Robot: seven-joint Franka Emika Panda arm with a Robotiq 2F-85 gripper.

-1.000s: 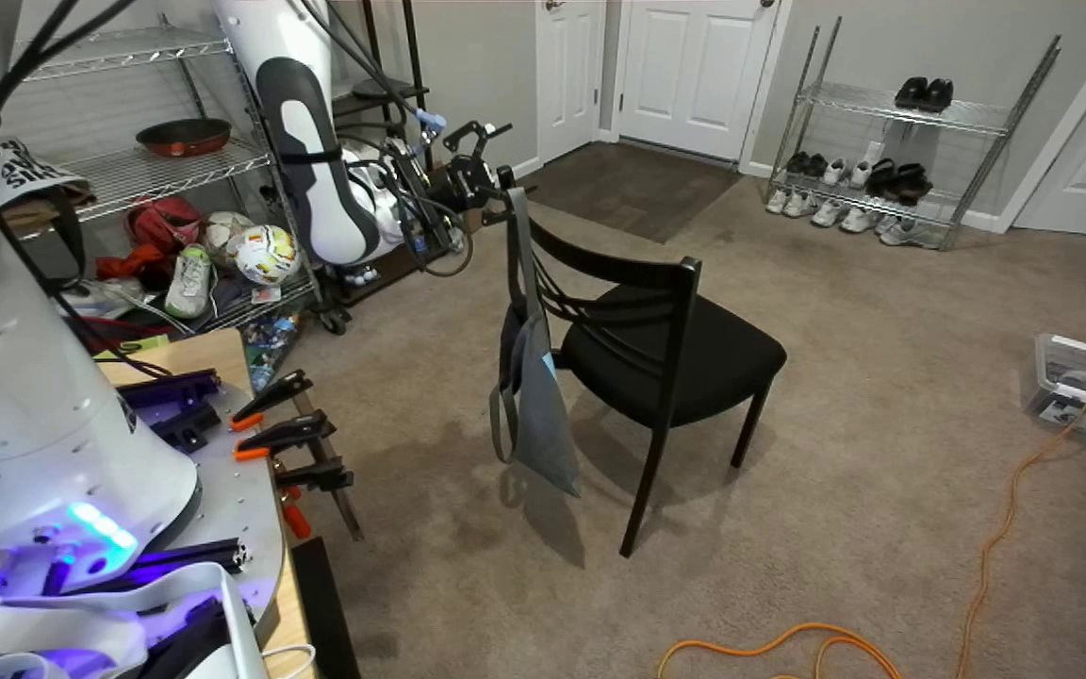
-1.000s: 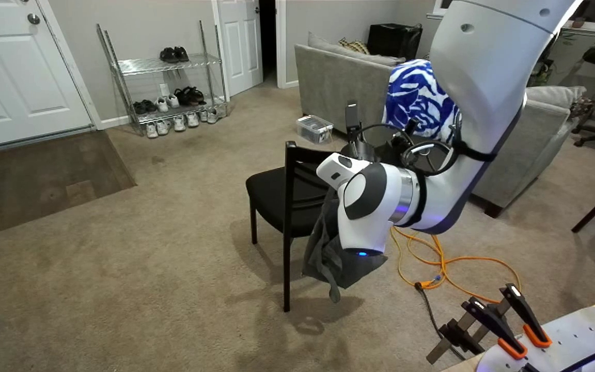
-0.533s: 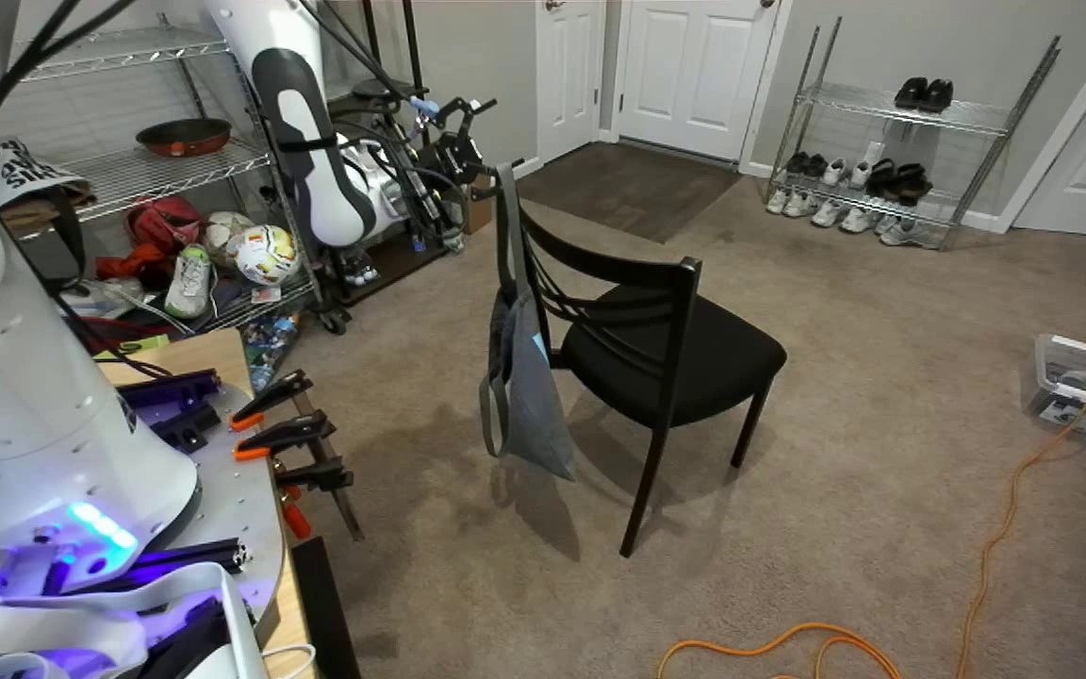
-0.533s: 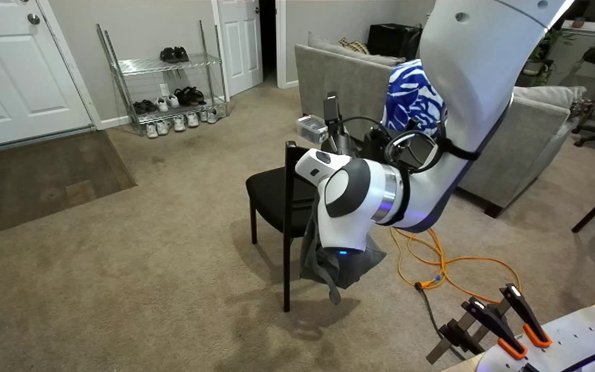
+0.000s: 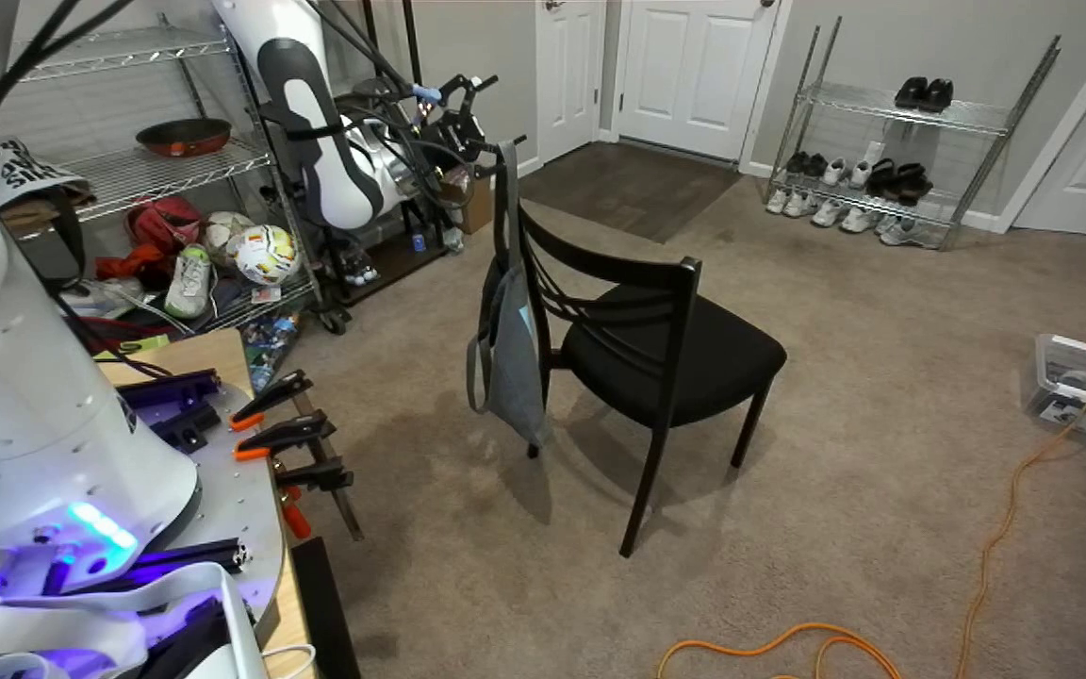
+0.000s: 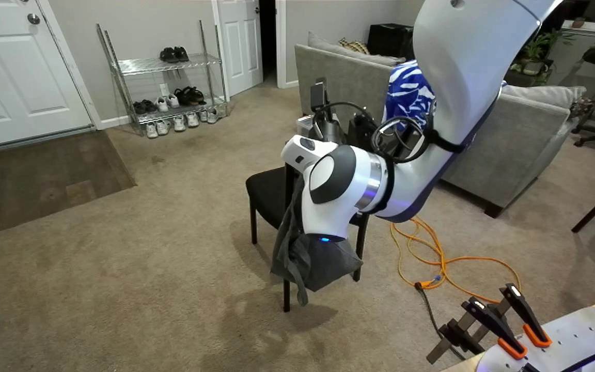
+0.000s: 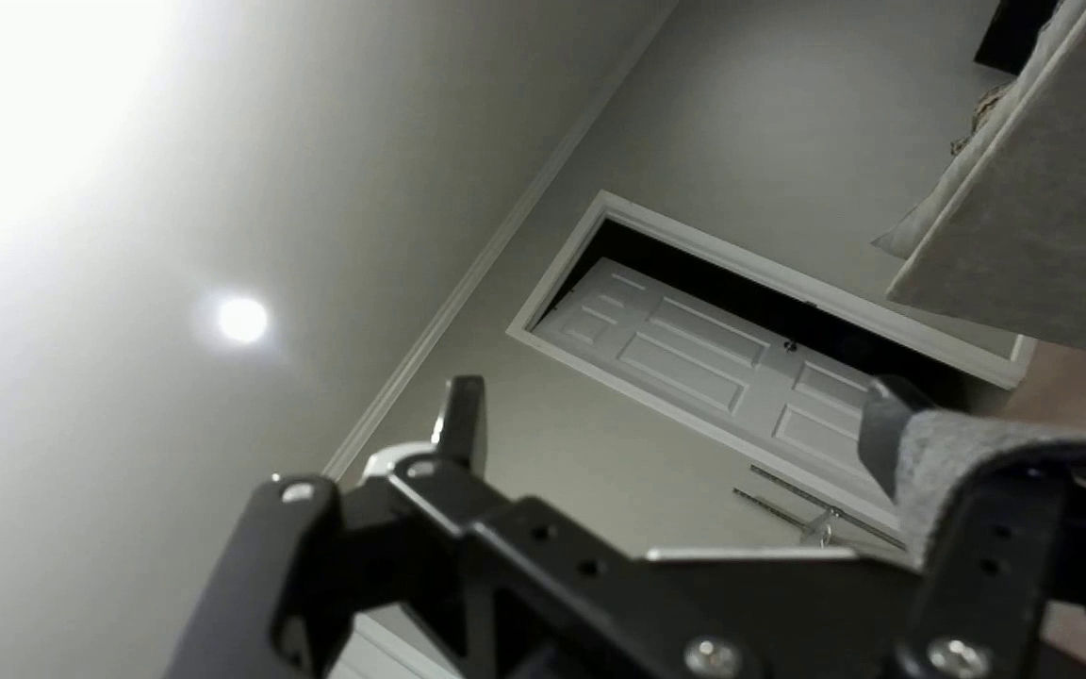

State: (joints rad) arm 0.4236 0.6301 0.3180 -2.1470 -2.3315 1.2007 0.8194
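My gripper (image 5: 503, 113) is open, with its fingers wide apart in the wrist view (image 7: 675, 429). The strap of a grey cloth bag (image 5: 515, 354) is looped over one finger, and the grey strap (image 7: 944, 462) shows around that finger in the wrist view. The bag hangs off the floor from this strap. A black chair (image 5: 684, 358) stands right beside it, and the bag hangs close to the backrest. Whether they touch I cannot tell. In an exterior view the bag (image 6: 331, 261) hangs in front of the chair (image 6: 266, 194), and the arm hides part of the gripper.
A table edge with black and orange clamps (image 5: 284, 432) is near the robot base. A wire shelf (image 5: 156, 174) stands behind the arm. A shoe rack (image 5: 901, 108), a clear bin (image 5: 1080, 382), an orange cord (image 5: 1000, 538) and a grey sofa (image 6: 346, 75) are farther off.
The arm has lifted and carried the bag up and along the chair's backrest, leftward in both exterior views. The strap has stayed on the finger. The chair has not moved.
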